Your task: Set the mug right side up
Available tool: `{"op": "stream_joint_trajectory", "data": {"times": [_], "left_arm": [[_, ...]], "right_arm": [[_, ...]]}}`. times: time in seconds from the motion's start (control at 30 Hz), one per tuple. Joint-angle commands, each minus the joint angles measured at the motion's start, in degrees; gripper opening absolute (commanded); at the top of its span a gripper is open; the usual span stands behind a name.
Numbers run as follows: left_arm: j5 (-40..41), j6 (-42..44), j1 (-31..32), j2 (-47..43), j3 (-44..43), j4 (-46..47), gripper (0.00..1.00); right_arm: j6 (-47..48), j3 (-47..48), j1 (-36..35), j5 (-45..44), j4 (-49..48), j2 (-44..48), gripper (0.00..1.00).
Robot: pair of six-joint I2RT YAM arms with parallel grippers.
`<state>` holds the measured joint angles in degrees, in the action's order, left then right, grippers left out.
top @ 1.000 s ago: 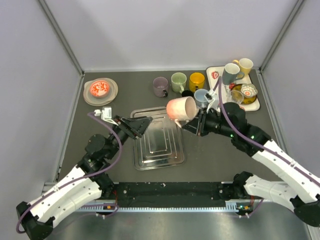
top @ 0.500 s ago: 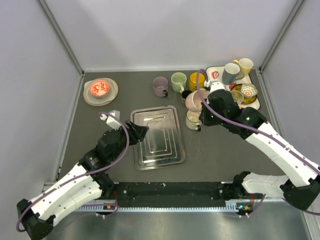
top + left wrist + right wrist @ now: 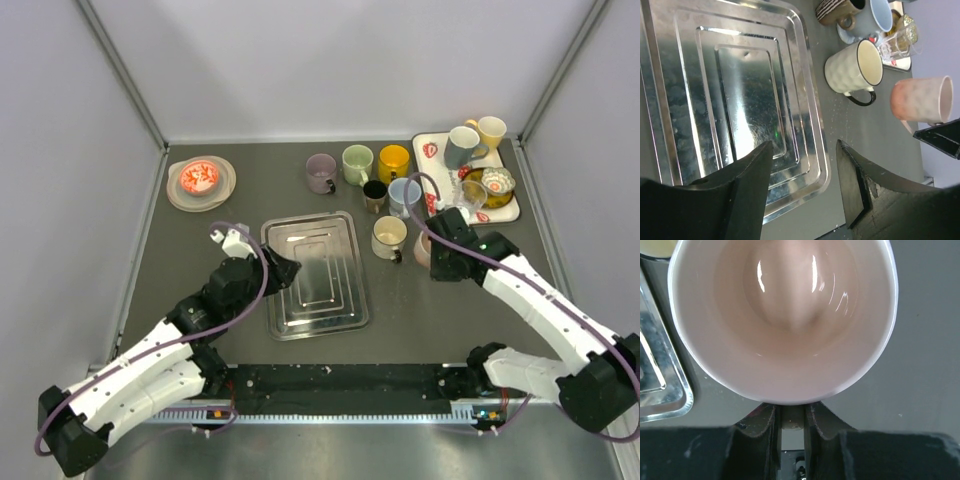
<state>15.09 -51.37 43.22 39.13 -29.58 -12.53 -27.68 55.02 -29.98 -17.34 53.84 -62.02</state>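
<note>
Our right tool (image 3: 790, 415) is pinched tight on the pink mug (image 3: 782, 315), with what looks like the handle (image 3: 791, 422) caught between its two fingers. From the tool's own camera we look straight down into the glossy bowl of the mug, just ahead of the fingertips, so its mouth faces up. The left wrist view agrees: the mug's rim points the same way as that of the cream mug (image 3: 852, 70) beside it, which stands upright on the surface (image 3: 925, 340). We judge the turning itself to be done. What we cannot tell from these views is whether the mug's base is resting on the surface or hanging just above it, since the arm hides it from the overhead camera. As we read it, what is left is to make sure the mug is seated, loosen the grip and draw the tool away without tipping it. A corner of the metal tray (image 3: 740, 100) lies close to the tool's left. Our left tool (image 3: 802, 195) hovers over the left edge of that tray, its jaws apart with nothing between them, taking no part in the hold.
</note>
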Motion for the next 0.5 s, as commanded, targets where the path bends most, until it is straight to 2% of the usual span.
{"op": "stream_joint_trajectory", "data": {"times": [0.0,0.47], "left_arm": [[-1.64,-1.27,-0.16,0.33,-1.35,-1.35,0.59],[-3.49,-0.39,-0.16,-0.46,0.58,-4.78,0.63]], "right_arm": [[-2.55,-1.14,0.53,1.08,-9.54,-1.70,0.00],[-1.59,-3.52,4.13,4.07,-15.78,-11.98,0.00]]}}
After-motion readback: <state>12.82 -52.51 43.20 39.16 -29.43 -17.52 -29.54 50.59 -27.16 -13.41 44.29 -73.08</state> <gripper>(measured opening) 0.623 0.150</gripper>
